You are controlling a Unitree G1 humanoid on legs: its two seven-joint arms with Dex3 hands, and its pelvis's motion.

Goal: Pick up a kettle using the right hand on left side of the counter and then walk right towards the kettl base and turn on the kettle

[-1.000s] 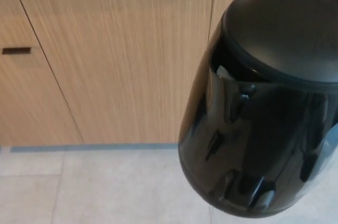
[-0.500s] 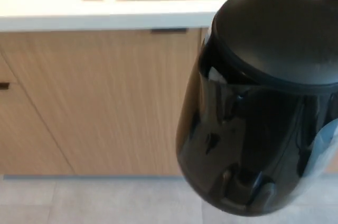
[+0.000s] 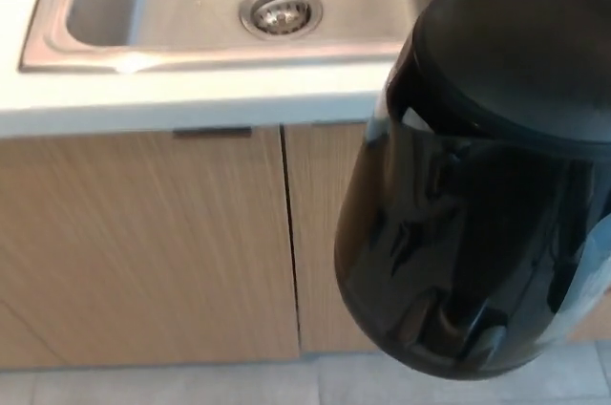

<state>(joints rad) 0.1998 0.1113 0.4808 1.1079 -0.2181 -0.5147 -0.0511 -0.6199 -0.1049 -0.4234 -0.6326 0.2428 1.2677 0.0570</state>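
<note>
One kettle fills the right half of the head view, black and glossy, hanging close under the camera with its lid tilted toward the lens and its body out in front of the table's front edge, above the floor. No part of either hand shows, so whether the right hand is clamped on the handle cannot be seen; since the kettle hangs in the air clear of any support, the carry is judged to be intact, with the grip somewhere off the right border.

Behind and below it stand the wooden cabinet doors, with a thin vertical seam between two of them. Above them runs the white front edge of the table, and sunk into it lies the steel sink with its round drain. A dark rounded object is cut off at the far left corner of the frame; what it is cannot be told.

A second ago only cabinet fronts and floor were visible; half a second ago the sink rim appeared at the top; now the near part of the basin is in sight. The camera has swung, not the things. That suggests the robot is mid-walk along the table, and the base is not yet visible.
</note>
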